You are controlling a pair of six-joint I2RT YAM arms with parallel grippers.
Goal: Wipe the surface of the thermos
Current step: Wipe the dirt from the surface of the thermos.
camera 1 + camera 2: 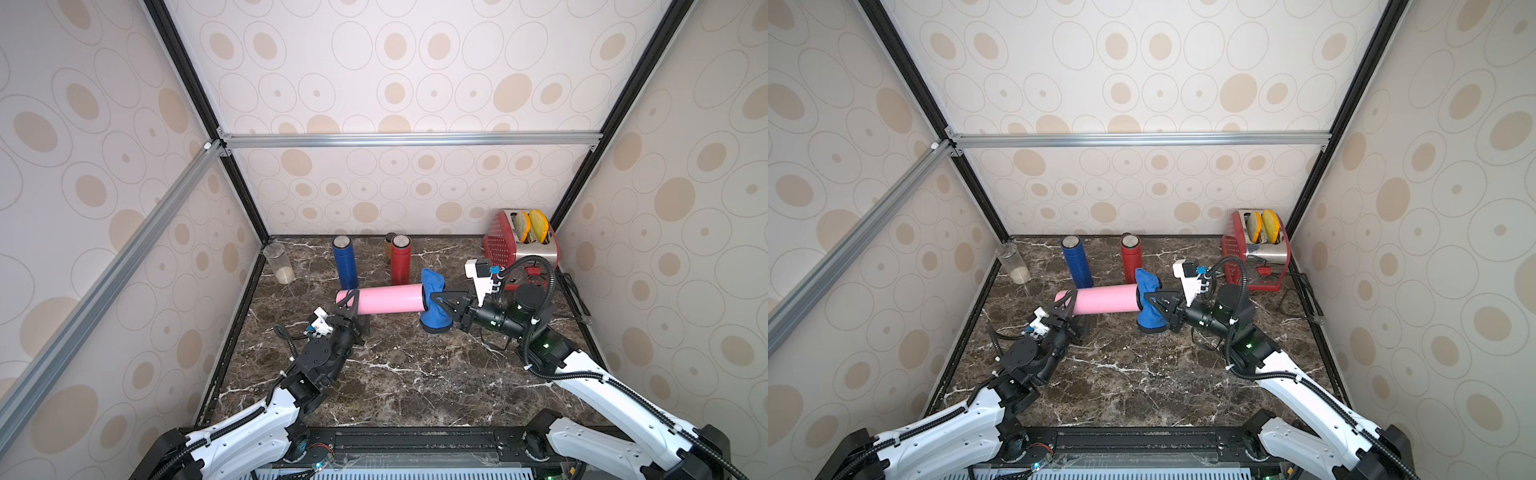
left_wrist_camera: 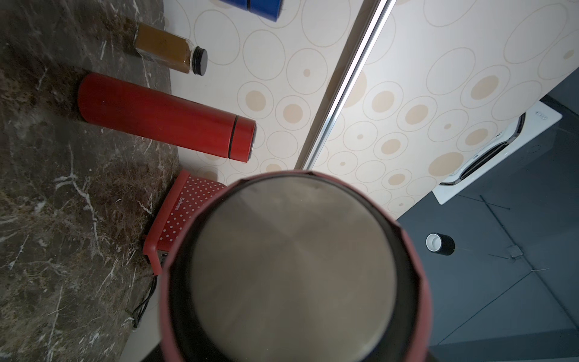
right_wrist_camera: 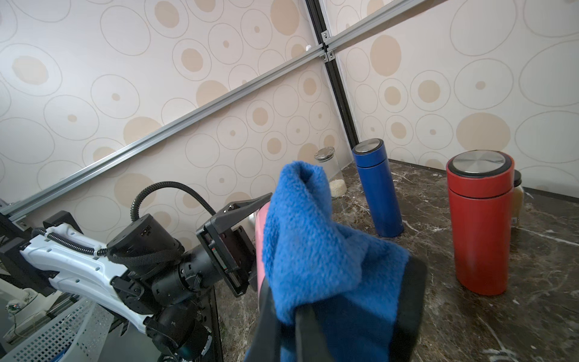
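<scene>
The pink thermos (image 1: 388,299) lay level above the middle of the surface (image 1: 395,374). The left hand (image 1: 351,300) was clamped around its left end. The right hand (image 1: 434,302) was pinched tight on a bunched blue cloth (image 1: 433,281) that sat against the thermos's right end.

The main risk was leverage. The thermos was held at one end only, so a firm push from the cloth at the other end could probably twist it in the left hand or work it loose, dropping it onto the stone. The cloth looked loosely gathered, with a fold standing up and another hanging down. A long stroke might drag it out of the right hand, or let the bare fingers rub the pink wall instead.

Room on the far side was tight. A blue thermos (image 1: 345,264) stood just beyond the pink one's left part and a red thermos (image 1: 401,266) just beyond its right part, so any drift that way could tip them over. A glass jar (image 1: 280,264) stood in the far left corner and a toaster (image 1: 519,245) in the far right one. The toaster's cord (image 1: 577,291) trailed along the right edge beside the right arm.

The near half of the surface was bare, and that looked the safer side to work toward. Along the thermos itself, the wiping path ran leftward only as far as the left hand's fingers (image 1: 1068,305).
</scene>
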